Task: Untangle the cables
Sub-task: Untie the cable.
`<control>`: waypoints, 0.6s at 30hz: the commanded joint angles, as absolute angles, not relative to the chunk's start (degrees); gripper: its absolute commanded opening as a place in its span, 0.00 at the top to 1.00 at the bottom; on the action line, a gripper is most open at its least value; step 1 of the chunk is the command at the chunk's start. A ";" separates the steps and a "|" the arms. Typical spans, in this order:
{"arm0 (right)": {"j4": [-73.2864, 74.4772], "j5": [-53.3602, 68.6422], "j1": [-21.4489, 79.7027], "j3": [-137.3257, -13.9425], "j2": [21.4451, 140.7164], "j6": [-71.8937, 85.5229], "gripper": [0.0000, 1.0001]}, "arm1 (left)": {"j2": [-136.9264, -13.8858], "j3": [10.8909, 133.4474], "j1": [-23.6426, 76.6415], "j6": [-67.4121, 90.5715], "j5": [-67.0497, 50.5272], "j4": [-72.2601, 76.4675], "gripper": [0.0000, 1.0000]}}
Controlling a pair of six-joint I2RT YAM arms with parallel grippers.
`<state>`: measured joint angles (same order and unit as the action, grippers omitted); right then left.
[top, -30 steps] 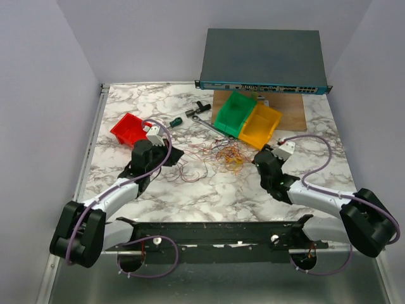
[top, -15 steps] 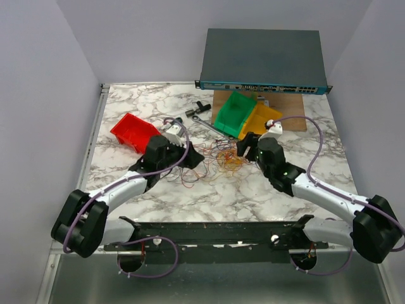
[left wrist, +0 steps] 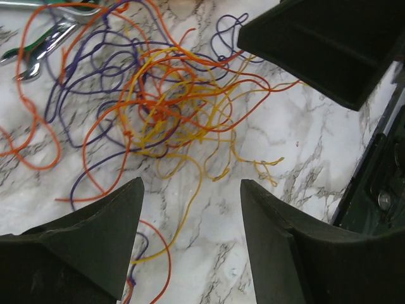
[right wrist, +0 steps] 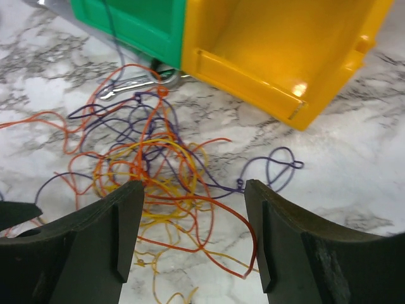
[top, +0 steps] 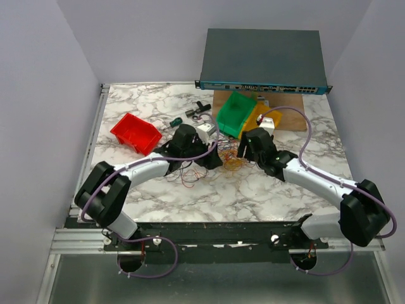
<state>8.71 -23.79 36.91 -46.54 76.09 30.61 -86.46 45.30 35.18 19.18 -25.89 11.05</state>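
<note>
Top external view: cables (top: 230, 160) lie between left pincer (top: 212, 157) and right pincer (top: 243, 148), about equally near both; each gapes wide, empty.

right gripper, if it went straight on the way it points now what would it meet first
Most likely the tangle of cables, lying just ahead of the open right gripper. The yellow bin sits farther along that line. Depth is unclear, so it might also press onto the table.

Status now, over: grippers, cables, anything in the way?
Left gripper open, right gripper open, both empty above cables. Cables tangled. Wrench at tangle's edge, yellow bin near.
</note>
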 commanded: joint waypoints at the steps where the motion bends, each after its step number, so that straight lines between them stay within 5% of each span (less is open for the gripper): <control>1: 16.37 -32.51 35.76 -47.81 73.86 35.83 0.27 | -89.21 53.12 39.35 14.18 -23.94 2.05 0.37; 9: 18.70 -35.49 33.83 -44.22 65.79 39.04 0.27 | -100.58 72.37 46.33 6.64 -12.18 -15.75 0.39; 18: 19.68 -34.27 32.95 -41.21 57.56 40.19 0.27 | -112.50 81.71 49.13 4.99 -9.61 -21.16 0.58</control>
<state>17.78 -33.34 33.28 -43.59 60.31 38.26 -108.79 79.42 49.23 6.59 -12.03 -15.46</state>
